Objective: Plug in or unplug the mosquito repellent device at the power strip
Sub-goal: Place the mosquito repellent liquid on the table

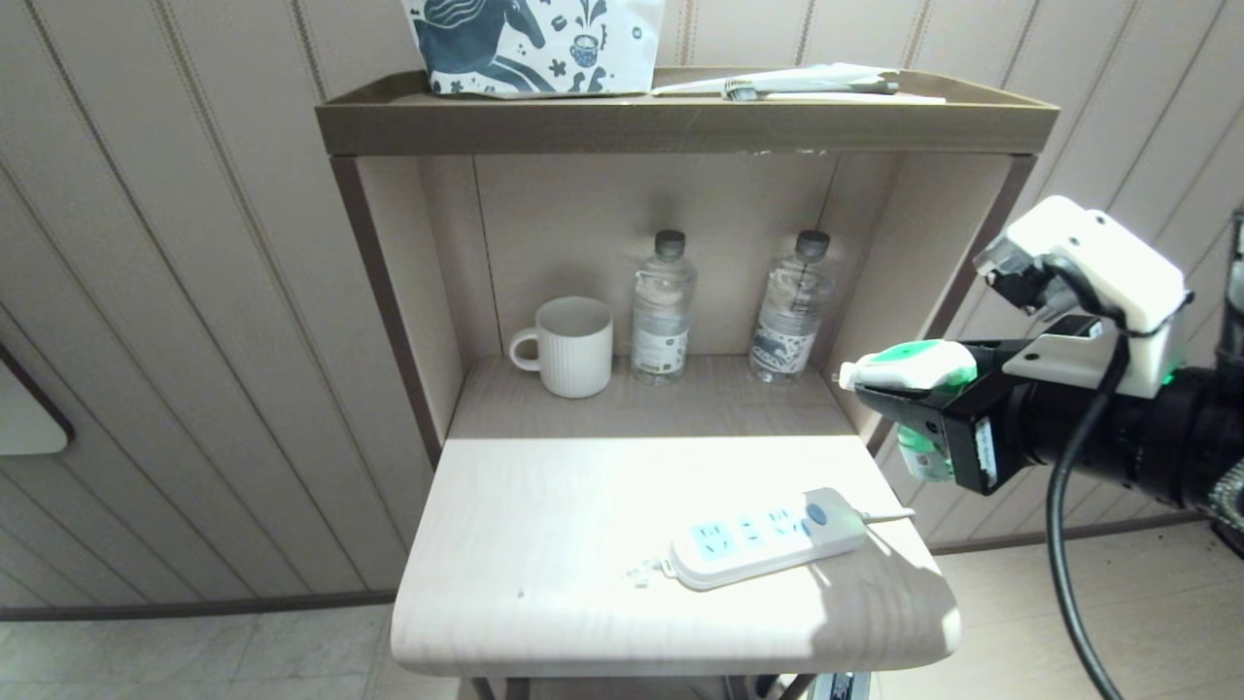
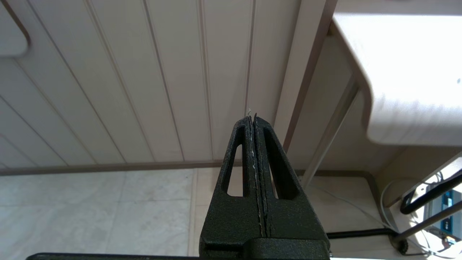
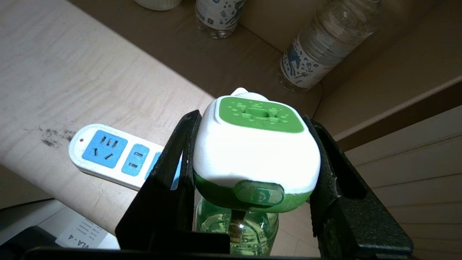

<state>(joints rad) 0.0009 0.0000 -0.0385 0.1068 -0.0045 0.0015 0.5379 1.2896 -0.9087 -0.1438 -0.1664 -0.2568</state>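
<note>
Holding the mosquito repellent device (image 3: 256, 151) in the right gripper (image 1: 918, 403), jaws clenched on its white body w/ one jaw on each flank, green face up and liquid bottle hanging below. It hangs in the air off the counter (image 1: 544, 544) edge, to the right of the power strip (image 1: 763, 540) and above it, well apart from it. The strip lies flat near the counter's front right part, sockets facing up, cord end toward the gripper; nothing is plugged into it. So the step in hand looks like plugging in, approach phase.

Doing it well, imo:
- Bring the device over the strip first, then descend; don't come in slanted across the cord end.
- Prongs are at the device's far end, pointing left, away from the gripper. Check orientation vs the socket slots before pressing.
- The strip sits loose on the counter and will likely slide or tip if pushed off-axis; press straight down thru the socket.
- Keep the grip firm on the white body, not the bottle.
- Pick a socket w/ room for the jaws beside it.

Left gripper (image 2: 254, 119) hangs parked below the counter, left of the strip, jaws pressed together, empty.
</note>
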